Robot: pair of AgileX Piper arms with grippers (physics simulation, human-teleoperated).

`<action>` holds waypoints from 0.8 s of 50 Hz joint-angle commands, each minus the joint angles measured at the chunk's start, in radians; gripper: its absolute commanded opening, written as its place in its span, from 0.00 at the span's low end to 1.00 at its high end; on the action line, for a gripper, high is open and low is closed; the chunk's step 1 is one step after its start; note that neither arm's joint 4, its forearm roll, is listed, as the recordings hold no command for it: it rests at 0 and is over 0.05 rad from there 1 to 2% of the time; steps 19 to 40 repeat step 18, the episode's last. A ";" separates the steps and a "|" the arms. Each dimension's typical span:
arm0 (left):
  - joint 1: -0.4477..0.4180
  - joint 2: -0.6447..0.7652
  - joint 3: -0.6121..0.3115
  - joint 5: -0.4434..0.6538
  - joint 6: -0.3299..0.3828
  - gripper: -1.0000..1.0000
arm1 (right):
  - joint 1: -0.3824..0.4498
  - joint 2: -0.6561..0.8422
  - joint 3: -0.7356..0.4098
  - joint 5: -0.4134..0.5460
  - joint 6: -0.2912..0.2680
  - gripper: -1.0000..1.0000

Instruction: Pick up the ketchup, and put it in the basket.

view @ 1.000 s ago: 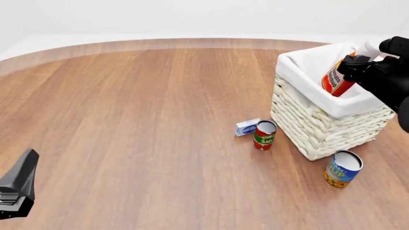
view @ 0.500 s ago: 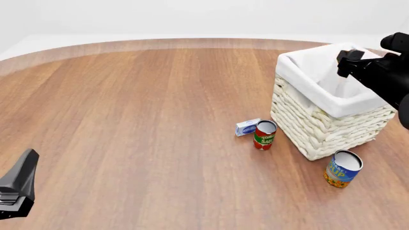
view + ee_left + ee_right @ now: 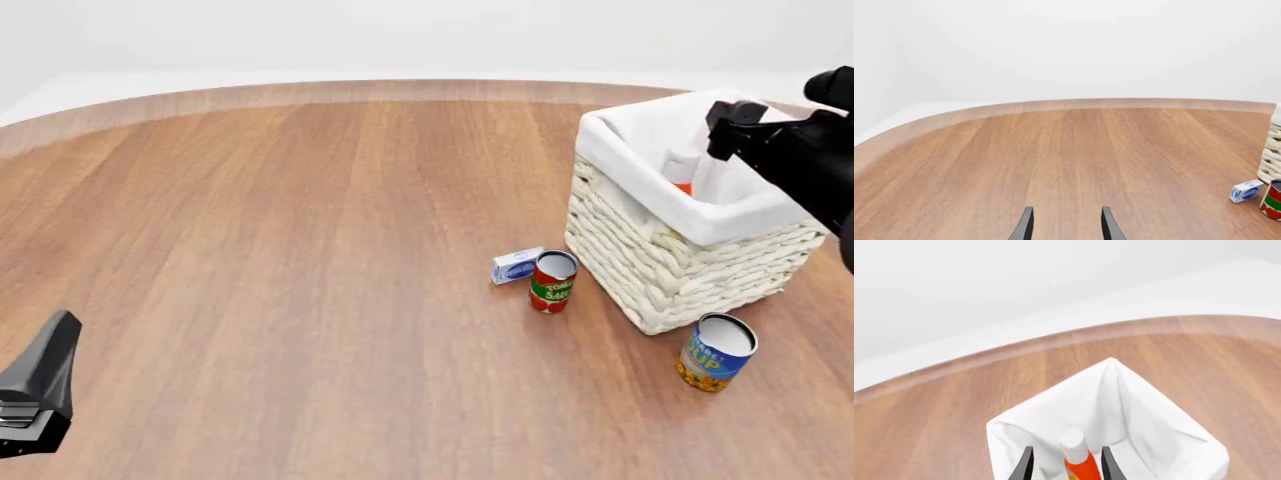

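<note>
right gripper (image 3: 1063, 467) fingers spread above the basket (image 3: 667, 262), clamping nothing. ketchup (image 3: 1079, 460) upright inside the lining, cap up, between the fingers, contact unclear. left gripper (image 3: 1065, 229) parted, empty, over bare table (image 3: 1074, 155).

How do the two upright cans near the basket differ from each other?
The tomato sauce can is red and green; the soup can is blue and yellow. The tomato sauce can looks slimmer, the soup can wider. The tomato sauce can stands beside a small blue-white box, left of the basket; the soup can stands alone by the basket's near corner. Both are upright on the table with pale tops.
</note>
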 commanded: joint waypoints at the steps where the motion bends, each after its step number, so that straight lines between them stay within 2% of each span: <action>1: 0.000 0.000 0.000 0.000 0.000 1.00 | 0.023 -0.045 0.015 0.004 0.011 1.00; 7: 0.000 0.000 0.000 0.000 0.000 1.00 | 0.062 -0.074 0.026 0.002 0.016 1.00; 9: 0.000 0.000 0.000 0.000 0.000 1.00 | 0.106 -0.101 0.042 -0.021 0.041 1.00; 10: 0.000 0.000 0.000 0.000 0.000 1.00 | 0.131 -0.112 0.043 -0.021 0.030 1.00; 13: 0.000 0.000 0.000 0.000 0.000 1.00 | 0.176 -0.135 0.056 -0.036 0.054 1.00; 18: 0.000 0.000 0.000 0.000 0.000 1.00 | 0.246 -0.155 0.066 -0.044 0.035 1.00; 40: 0.000 0.000 0.000 0.000 0.000 1.00 | 0.246 -0.155 0.066 -0.044 0.035 1.00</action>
